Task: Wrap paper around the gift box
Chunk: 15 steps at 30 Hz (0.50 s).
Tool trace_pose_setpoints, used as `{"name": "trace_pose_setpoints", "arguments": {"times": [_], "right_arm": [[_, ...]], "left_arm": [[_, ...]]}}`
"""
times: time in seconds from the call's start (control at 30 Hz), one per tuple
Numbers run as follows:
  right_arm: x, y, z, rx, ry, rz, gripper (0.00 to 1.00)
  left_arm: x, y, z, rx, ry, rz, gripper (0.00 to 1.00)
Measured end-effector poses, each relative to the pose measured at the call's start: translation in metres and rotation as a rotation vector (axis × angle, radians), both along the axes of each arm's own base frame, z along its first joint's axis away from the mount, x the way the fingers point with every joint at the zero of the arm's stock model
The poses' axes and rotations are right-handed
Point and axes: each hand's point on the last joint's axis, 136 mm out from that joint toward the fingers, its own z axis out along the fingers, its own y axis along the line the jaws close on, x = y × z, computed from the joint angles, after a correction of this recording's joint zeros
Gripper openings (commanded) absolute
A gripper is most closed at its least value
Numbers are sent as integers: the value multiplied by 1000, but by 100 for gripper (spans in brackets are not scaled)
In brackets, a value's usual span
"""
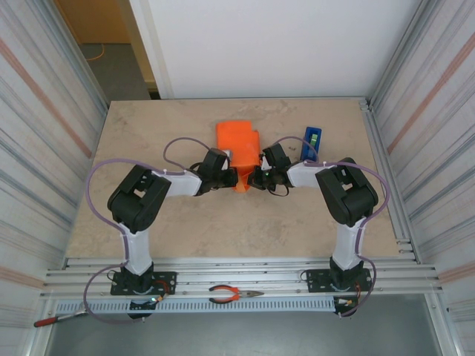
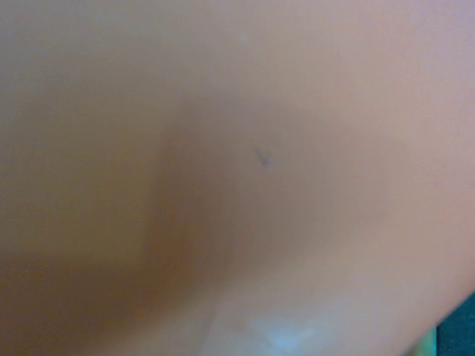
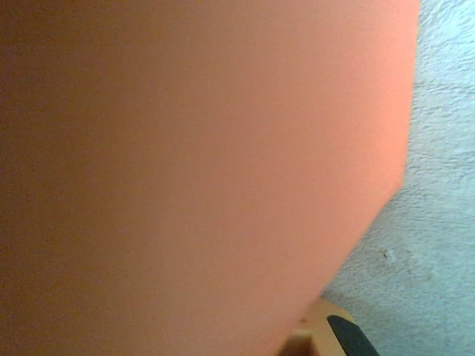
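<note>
Two arms reach inward to mid-frame in the top view. At centre-left, the left gripper (image 1: 230, 179) has its fingers pressed together against the near edge of the paper (image 1: 249, 159); I cannot tell whether any sheet is pinched. The gift box (image 1: 237, 139) sits at upper centre of the table (image 1: 148, 133), covered in that orange paper. Just right of it, the right gripper (image 1: 257, 178) is likewise closed at the same edge. A blue tape dispenser (image 1: 312, 143) stands near, further right. Both wrist views are blurred orange paper (image 2: 237, 148) (image 3: 185, 163).
</note>
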Motion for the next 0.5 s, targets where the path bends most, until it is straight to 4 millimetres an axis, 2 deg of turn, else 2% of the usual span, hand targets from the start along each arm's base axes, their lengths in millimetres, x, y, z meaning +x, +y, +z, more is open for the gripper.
{"name": "trace_pose_setpoints", "arguments": {"times": [0.07, 0.13, 0.23, 0.33, 0.4, 0.5], "right_arm": [[0, 0, 0, -2, 2, 0, 0], [0, 0, 0, -2, 3, 0, 0], [0, 0, 1, -3, 5, 0, 0], [0, 0, 1, -3, 5, 0, 0], [-1, -1, 2, -4, 7, 0, 0], [-5, -3, 2, -13, 23, -1, 0]], "left_arm": [[-2, -1, 0, -4, 7, -8, 1], [-5, -1, 5, -15, 18, -22, 8], [-7, -1, 26, -59, 16, -42, 15], [-4, 3, 62, -125, -27, -43, 15], [-3, 12, 90, -171, -68, -32, 11], [-6, 29, 108, -206, -94, -6, 2]]}}
